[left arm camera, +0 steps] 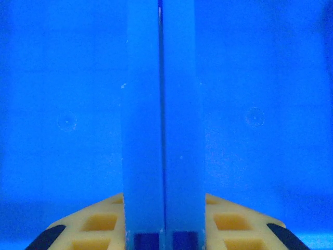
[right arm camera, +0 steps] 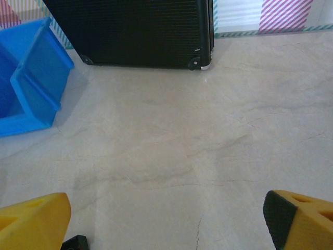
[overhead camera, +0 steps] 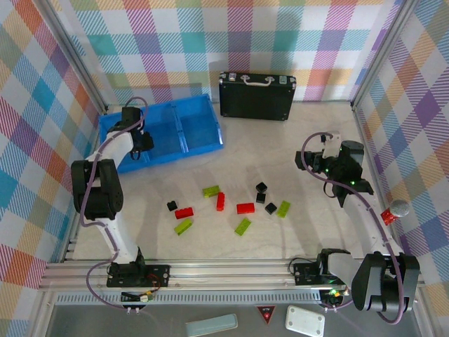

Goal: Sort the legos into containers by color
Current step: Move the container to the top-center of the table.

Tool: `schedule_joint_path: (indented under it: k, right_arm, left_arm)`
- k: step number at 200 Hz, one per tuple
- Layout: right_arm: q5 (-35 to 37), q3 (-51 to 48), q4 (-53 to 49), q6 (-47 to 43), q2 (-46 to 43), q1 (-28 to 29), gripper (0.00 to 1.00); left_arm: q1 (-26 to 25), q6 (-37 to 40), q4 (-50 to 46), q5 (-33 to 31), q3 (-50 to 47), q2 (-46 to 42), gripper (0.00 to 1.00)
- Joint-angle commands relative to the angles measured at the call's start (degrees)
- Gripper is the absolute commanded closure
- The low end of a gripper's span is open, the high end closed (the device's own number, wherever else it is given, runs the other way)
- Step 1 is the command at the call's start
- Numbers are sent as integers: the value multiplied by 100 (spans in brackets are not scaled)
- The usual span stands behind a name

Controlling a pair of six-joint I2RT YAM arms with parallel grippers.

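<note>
Jaws on your left gripper are clamping tight on a divider wall of the blue bin; your right gripper is hanging wide open, gripping nothing, over the table. Legos are lying scattered on the table between your arms, outside the bin

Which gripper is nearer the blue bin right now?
Left. The left gripper is at the blue bin, shut on the wall between two of its compartments. The right gripper hangs open above the table, well off to the bin's right.
</note>
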Motion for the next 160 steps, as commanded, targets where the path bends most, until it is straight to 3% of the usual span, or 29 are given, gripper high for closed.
schedule_joint_path:
  k: [1, 50, 92, 160]
  right_arm:
    - [-56, 38, 107, -46, -68, 25, 4]
    - [-112, 43, 135, -18, -46, 24, 5]
    - [-112, 46, 127, -3, -46, 21, 5]
    - [-104, 67, 102, -1, -54, 21, 6]
  left_arm:
    - [-188, -98, 183, 370, -275, -559, 96]
    - [-491, -36, 267, 614, -650, -988, 98]
    - [-1055, -127, 239, 581, -533, -1073, 98]
    - [-2161, -1204, 539, 150, -306, -670, 98]
